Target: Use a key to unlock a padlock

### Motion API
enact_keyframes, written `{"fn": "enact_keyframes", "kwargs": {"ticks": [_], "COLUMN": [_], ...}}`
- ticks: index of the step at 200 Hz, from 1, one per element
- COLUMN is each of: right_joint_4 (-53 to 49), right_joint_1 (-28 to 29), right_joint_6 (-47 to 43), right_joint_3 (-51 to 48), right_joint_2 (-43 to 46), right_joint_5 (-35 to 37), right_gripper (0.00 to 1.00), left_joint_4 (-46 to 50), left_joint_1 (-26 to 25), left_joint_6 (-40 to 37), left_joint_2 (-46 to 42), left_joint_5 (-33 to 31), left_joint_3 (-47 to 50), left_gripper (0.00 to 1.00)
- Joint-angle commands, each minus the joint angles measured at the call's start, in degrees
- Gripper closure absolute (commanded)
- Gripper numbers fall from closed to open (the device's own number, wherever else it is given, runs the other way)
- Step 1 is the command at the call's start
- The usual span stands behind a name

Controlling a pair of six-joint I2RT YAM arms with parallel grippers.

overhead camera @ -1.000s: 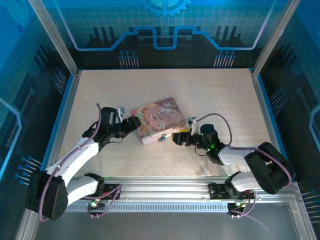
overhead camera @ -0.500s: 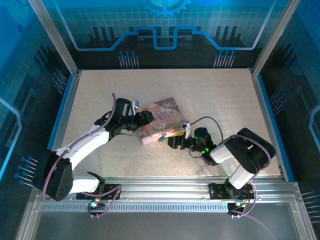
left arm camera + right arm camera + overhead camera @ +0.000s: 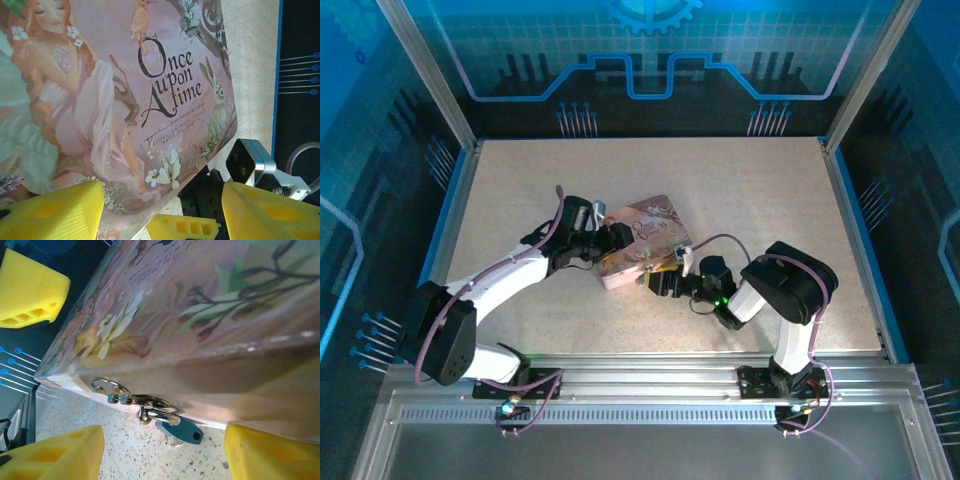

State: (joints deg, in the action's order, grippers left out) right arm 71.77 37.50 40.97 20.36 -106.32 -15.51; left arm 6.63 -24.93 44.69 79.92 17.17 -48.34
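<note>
I see the pink picture tin (image 3: 642, 238) lying on the speckled table (image 3: 750, 190) between the two arms. The left gripper (image 3: 162, 192) has its jaws wide apart over a corner of the tin's lid, gripping nothing. The right gripper (image 3: 164, 432) is likewise spread, facing the tin's front wall. There the padlock (image 3: 116, 388) hangs low near the corner, with silvery rings (image 3: 155, 407) and a blue-grey body.
</note>
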Motion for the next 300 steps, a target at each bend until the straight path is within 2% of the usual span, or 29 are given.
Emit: {"fn": "enact_keyframes", "kwargs": {"ticks": [1,68,175,300], "right_joint_4": [3.47,5.83,8.12,8.39], "right_joint_1": [0.65,0.84,1.81,2.49], "right_joint_6": [0.41,0.68,-0.1,0.07], "right_joint_3": [0.78,1.6,3.35,3.29], "right_joint_2": [-1.61,-2.83,-3.43,-5.33], "right_joint_5": [-0.42,-2.3,-4.35,-4.74], "right_gripper": [0.37,0.47,0.5,0.66], "left_joint_4": [-0.65,-1.71,-2.22,-2.33], "left_joint_1": [-0.44,-0.47,-0.47,-0.47], "left_joint_6": [-1.03,-0.57,-0.2,0.01], "left_joint_2": [1.27,2.09,2.61,3.05], "left_joint_5": [-0.86,-0.77,-0.56,-0.63], "left_joint_3": [-0.69,0.15,0.43,0.19], "left_gripper": [0.35,0.35,0.35,0.35]}}
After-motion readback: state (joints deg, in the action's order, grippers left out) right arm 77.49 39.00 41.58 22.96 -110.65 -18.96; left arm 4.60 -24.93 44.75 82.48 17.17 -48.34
